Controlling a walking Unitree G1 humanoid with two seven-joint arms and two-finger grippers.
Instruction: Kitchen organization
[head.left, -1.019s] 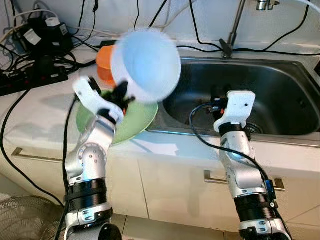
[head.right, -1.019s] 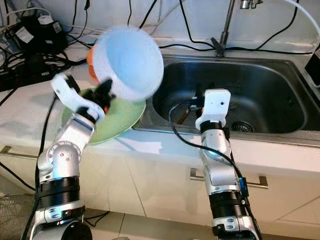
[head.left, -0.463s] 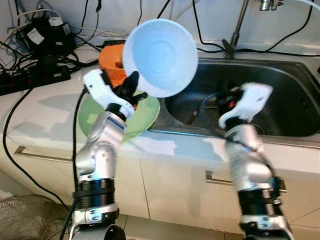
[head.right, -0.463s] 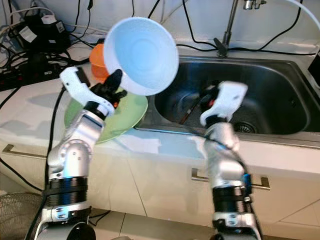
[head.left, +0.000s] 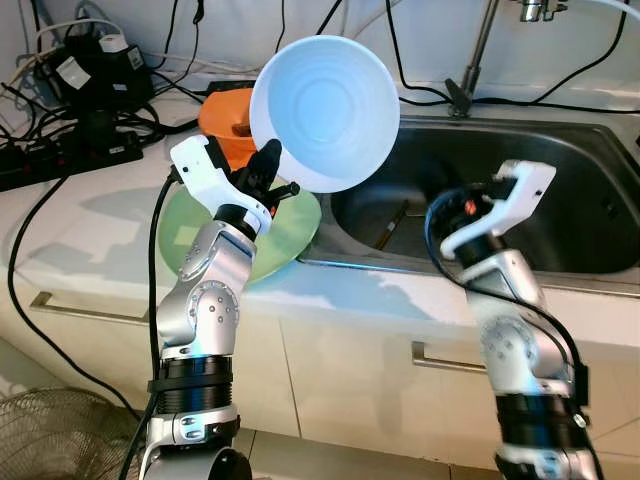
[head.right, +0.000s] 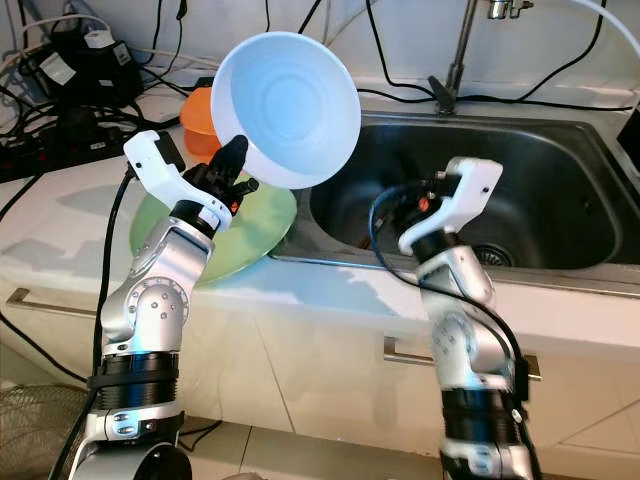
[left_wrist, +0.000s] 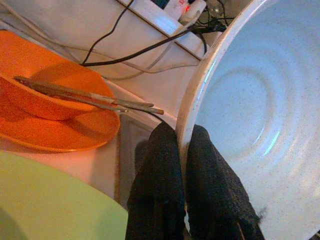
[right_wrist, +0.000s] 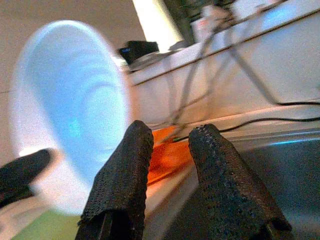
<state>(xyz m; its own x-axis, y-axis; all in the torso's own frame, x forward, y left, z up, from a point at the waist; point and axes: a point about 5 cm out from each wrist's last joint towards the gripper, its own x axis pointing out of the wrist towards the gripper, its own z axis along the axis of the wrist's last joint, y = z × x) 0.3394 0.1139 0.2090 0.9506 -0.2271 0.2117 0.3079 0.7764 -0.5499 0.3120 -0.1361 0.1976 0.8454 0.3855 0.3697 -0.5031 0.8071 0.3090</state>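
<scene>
Above the bench's sink edge (head.left: 330, 262), left gripper (left_wrist: 182, 170) pinches the white bowl's (head.left: 325, 113) rim; right gripper (right_wrist: 167, 150), slightly blurred, seems parted, empty.

No text, label, brand or number can be read on anything here; the adapters (head.left: 78, 70) at about ten o'clock are perhaps labelled, but too small.

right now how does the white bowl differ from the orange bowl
The white bowl is held in the air, tipped on edge, pinched at its rim by the left gripper; the orange bowl sits upright on the counter. The white bowl is empty, while the orange bowl holds chopsticks. Both are round.
</scene>
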